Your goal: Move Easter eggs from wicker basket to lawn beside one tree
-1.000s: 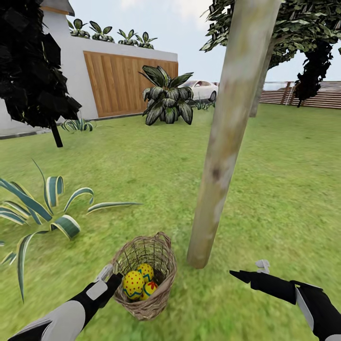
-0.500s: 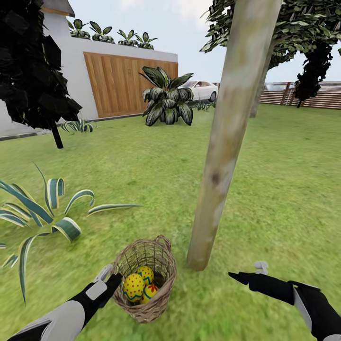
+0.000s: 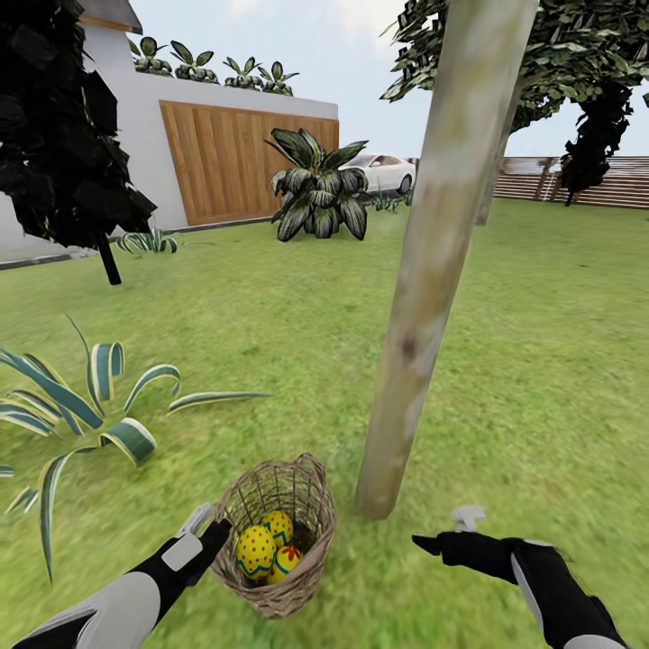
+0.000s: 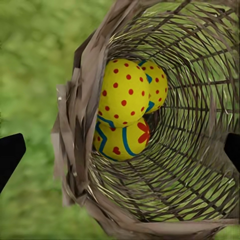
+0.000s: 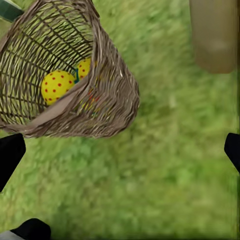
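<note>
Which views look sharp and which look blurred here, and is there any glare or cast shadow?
Head view: wicker basket and tree sharp, flat even light, no glare, hardly any cast shadow. Left wrist view: Easter eggs crisp, lawn behind soft. Right wrist view: grass smeared, the tree base hazy.

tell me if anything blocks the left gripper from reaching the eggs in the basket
Only the wicker basket itself. The left gripper sits at its outer wall, fingers open astride the rim in the left wrist view. The Easter eggs lie deep inside, so the woven wall stands between.
</note>
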